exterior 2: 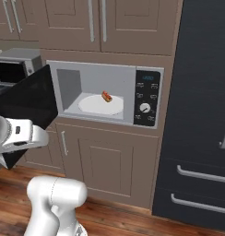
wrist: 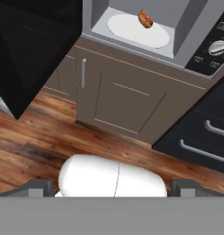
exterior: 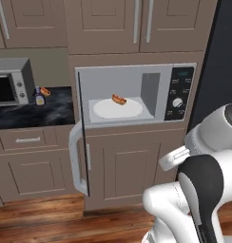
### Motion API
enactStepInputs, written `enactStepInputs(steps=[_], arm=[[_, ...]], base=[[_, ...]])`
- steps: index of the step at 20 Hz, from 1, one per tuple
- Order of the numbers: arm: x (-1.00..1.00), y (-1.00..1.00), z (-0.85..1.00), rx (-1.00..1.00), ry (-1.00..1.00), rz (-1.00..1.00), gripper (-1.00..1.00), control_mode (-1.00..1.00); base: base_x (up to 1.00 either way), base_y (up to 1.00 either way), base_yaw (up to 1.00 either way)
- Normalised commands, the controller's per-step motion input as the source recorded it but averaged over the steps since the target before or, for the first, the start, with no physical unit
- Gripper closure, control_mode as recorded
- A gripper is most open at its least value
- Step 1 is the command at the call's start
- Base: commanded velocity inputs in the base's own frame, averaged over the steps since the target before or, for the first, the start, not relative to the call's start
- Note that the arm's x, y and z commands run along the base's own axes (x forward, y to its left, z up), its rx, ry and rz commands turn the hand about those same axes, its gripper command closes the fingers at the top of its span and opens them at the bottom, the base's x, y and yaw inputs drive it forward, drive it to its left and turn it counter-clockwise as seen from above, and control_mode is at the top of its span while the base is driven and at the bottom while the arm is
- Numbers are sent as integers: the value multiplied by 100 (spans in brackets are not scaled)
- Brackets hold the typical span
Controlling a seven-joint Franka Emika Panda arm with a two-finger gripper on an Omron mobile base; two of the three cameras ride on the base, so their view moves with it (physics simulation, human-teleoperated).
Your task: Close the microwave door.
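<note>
The door (exterior: 81, 137) hangs wide open at the left of the microwave (exterior: 137, 95), stiff, swings on its hinge, best pushed near the handle (exterior: 75, 159); gripper's open.

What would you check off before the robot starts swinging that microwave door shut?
1. microwave door wide open, swung out to the left: ok, it needs closing.
2. hot dog sits fully on the white plate, inside the microwave: ok.
3. Nothing juts over the doorway's front edge: ok.
4. silver handle on the door's outer face, unobstructed: ok.
5. Gripper in contact with the door: not ok, the hand view shows it apart.
6. Gripper open or shut: open.
</note>
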Motion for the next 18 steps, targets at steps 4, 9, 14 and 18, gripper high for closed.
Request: enactStepInputs(steps=[4,9,14,18], arm=[[0,0,0,0,0,0,-100,100],[0,8,0,0,-6,0,-100,-100],[4,91,42,0,-33,-1,-100,-100],[-5,100,60,0,-42,0,-100,-100]], base=[[23,11,-2],[1,3,-1],[0,0,0],[0,0,0]])
